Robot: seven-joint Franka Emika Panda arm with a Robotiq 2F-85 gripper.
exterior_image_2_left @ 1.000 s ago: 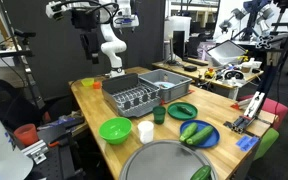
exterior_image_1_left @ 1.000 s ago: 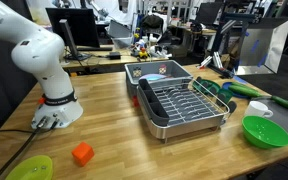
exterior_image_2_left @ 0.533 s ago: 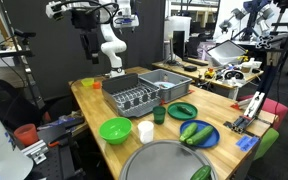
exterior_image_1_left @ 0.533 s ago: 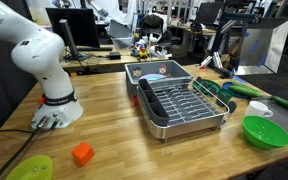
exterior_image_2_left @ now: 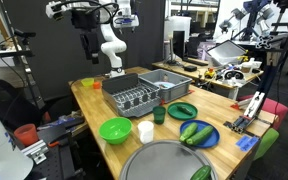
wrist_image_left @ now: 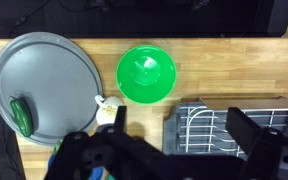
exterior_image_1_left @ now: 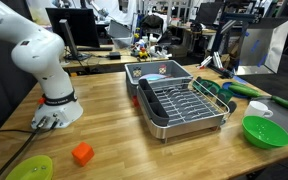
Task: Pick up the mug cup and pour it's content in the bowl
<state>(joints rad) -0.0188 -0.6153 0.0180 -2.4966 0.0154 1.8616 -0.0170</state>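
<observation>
Up over the table [wrist_image_left: 214, 55], the pincer [wrist_image_left: 174, 125] is held wide open, nothing gripped. Green bowl [wrist_image_left: 146, 75] is seen just ahead of it, white mug cup [wrist_image_left: 105, 110] right by one finger.

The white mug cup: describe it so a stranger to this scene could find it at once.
On the wooden table, find the metal dish rack, then the bright green bowl near it. The mug cup stands beside that bowl: small, round and white, unlike the dark green cup nearby.
</observation>
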